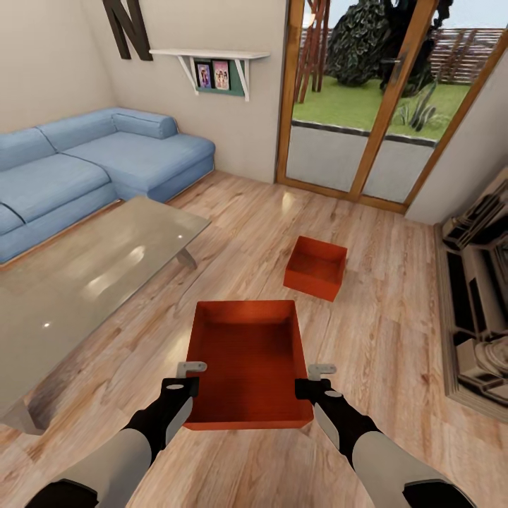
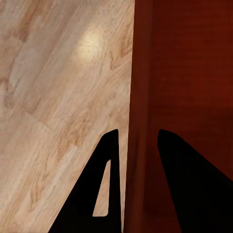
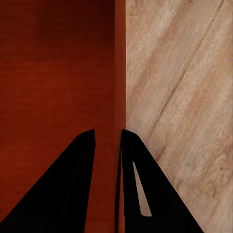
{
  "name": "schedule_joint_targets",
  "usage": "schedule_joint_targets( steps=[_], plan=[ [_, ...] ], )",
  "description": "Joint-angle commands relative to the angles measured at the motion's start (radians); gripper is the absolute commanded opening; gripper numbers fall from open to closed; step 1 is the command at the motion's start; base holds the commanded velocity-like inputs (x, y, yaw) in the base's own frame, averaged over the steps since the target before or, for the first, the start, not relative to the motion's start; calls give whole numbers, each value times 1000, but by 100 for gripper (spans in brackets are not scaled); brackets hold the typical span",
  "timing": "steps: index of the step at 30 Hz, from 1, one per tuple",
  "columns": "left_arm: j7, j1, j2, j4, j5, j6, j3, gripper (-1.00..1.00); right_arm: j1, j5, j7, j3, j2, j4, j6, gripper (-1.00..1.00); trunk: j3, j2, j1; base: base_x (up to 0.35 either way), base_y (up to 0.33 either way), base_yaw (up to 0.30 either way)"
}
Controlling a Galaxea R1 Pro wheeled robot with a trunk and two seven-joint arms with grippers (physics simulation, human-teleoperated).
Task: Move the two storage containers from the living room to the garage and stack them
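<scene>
While the plank floor of the living room spreads under everything, blue sofa at left, glass-topped coffee table before it, wood-framed glass doors behind. Near storage container: red-orange, rectangular, open top, plain straight walls, inside bare; sits between both arms, long axis running away from the robot. Second storage container: same colour and form, on the floor further off toward the doors, turned slightly, well apart from the first. Left gripper: jaws straddle the near container's left wall, one finger outside, one inside, clamped on the rim. Right gripper: jaws likewise pinch the right wall, inner finger over the red interior.
</scene>
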Motion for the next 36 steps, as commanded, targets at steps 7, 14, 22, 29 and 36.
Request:
schedule_joint_targets(
  steps=[7, 14, 22, 29, 36],
  plan=[
    [13, -1, 18, -1, 2, 9, 54, -100, 0, 1, -4, -3, -1, -6, 6, -100, 21, 48, -27, 0, 0, 0],
    [13, -1, 17, -1, 2, 9, 54, -100, 0, 1, -4, -3, -1, -6, 7, -100, 45, 97, -54, 0, 0, 0],
    [13, -1, 16, -2, 2, 9, 54, -100, 0, 1, -4, -3, -1, -6, 7, -100, 83, 153, -84, 0, 0, 0],
    [13, -1, 16, -2, 2, 10, 54, -100, 0, 1, -4, -3, -1, -6, 7, -100, 116, 202, -111, 0, 0, 0],
    [14, -1, 16, -2, 2, 10, 54, -100, 0, 1, -4, -3, -1, -5, 7, -100, 149, 251, -138, 0, 0, 0]
  ],
)
